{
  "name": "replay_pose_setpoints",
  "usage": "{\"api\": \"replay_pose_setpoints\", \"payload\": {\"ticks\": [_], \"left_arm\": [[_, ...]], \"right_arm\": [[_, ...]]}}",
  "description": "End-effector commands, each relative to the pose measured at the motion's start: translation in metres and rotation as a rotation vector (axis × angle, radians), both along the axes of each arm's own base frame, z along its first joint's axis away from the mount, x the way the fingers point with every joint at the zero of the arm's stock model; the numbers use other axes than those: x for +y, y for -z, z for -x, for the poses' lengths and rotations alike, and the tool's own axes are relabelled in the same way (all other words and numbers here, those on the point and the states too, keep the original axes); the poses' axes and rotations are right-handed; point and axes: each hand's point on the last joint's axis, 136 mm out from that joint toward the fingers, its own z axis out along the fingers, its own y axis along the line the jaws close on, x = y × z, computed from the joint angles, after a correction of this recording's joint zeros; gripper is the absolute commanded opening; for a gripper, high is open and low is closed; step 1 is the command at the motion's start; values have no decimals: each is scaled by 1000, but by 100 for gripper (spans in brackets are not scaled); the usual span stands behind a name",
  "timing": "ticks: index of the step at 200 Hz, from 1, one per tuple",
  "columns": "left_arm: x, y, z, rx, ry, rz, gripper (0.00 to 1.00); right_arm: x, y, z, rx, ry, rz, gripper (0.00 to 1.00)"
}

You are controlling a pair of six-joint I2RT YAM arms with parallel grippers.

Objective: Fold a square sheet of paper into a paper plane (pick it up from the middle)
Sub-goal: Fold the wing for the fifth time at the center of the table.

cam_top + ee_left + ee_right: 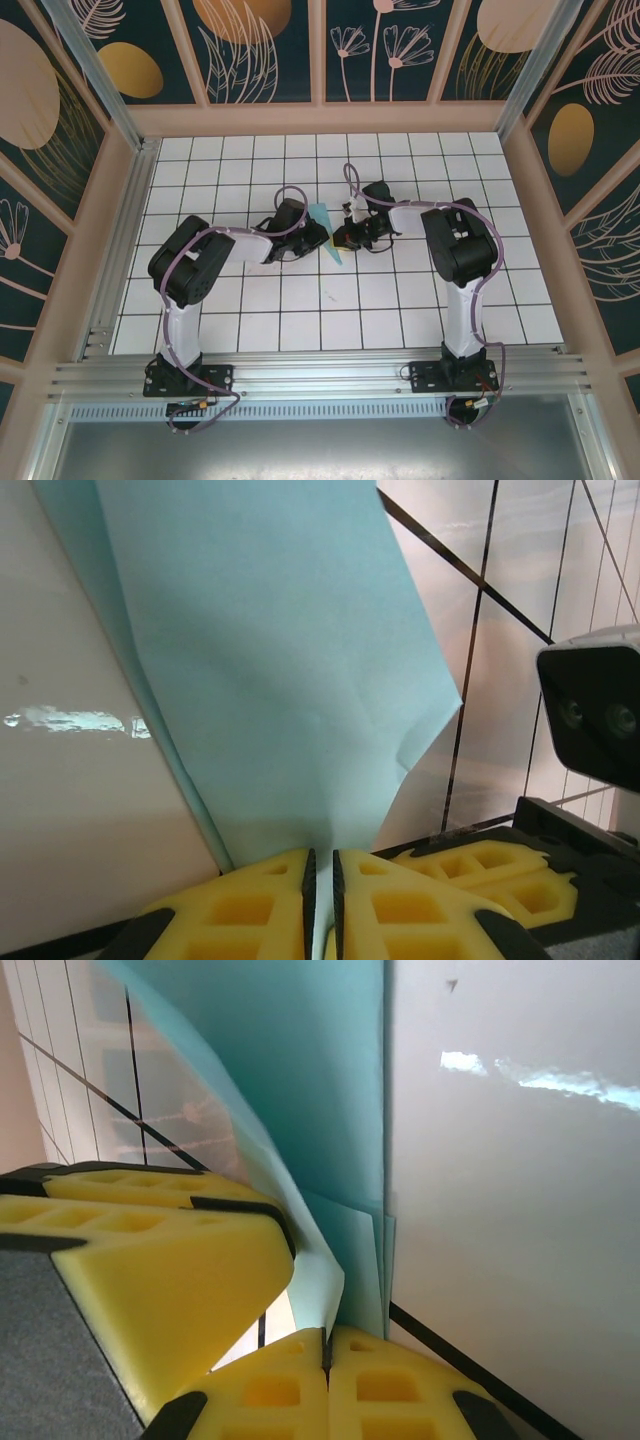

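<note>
Both arms are bending inward over the counter's [300, 320] centre. The left gripper [316, 237] jaws are slightly open around, and the right gripper [346, 238] jaws are pinching, the paper plane [326, 226] there (pale turquoise, layered folds, pointed).

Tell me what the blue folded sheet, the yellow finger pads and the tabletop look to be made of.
Folded sheet: thin matte paper, by its sharp creases and light showing through its edges.
Finger pads: probably moulded soft plastic or foam, matte yellow with recessed pockets.
Tabletop: hard glossy white surface with dark grid lines, mirroring glare; tile or laminate, unclear.
</note>
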Motion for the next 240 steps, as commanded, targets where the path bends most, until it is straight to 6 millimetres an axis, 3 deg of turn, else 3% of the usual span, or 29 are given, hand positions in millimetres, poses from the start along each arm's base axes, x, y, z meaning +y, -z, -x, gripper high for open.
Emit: {"api": "replay_pose_setpoints", "payload": {"ticks": [1,95,153,198,220,240], "left_arm": [[31,21,-14,51,-118,-120,19],[52,27,-55,31,-109,-228,19],[48,-7,-107,-140,42,-298,22],[59,-21,-141,-222,76,-333,24],[59,-45,-140,-270,90,-318,24],[51,-74,-120,-320,115,-213,25]], "right_arm": [[-24,53,19,96,19,175,1],[-30,62,25,96,10,216,0],[-28,63,27,94,-3,213,0],[-28,61,26,88,-2,212,0],[-26,58,24,83,-2,206,0],[-26,57,24,83,-2,202,0]]}}
